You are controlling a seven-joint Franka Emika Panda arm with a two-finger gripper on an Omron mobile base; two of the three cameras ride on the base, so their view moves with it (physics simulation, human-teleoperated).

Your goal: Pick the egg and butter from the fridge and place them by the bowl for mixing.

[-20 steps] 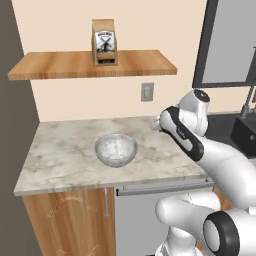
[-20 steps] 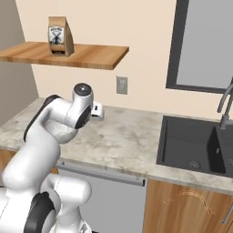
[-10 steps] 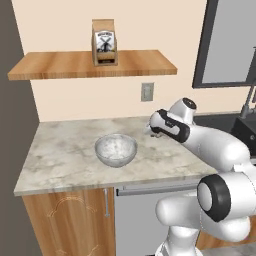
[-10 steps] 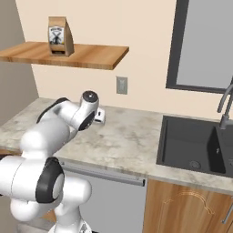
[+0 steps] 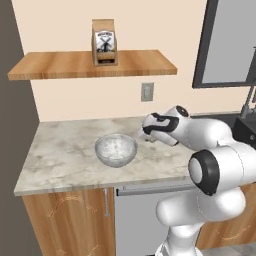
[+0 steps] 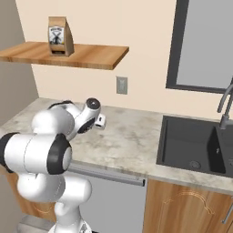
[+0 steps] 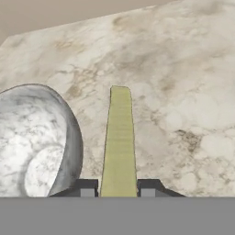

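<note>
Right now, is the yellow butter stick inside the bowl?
No. In the hand view the butter is gripped between the gripper's fingertips, over the counter beside the bowl.

Glossy white, rounded arm [image 5: 215,135] segments with dark grey joint rings; bulbous white base column; two small dark finger tips [image 7: 88,188].

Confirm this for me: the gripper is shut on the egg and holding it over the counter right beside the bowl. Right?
Not quite. The gripper is shut on the butter, not the egg: the hand view shows a thin olive-yellow stick reaching out from between the fingertips. The rest stands: it is held over the marble counter right beside the bowl.
</note>
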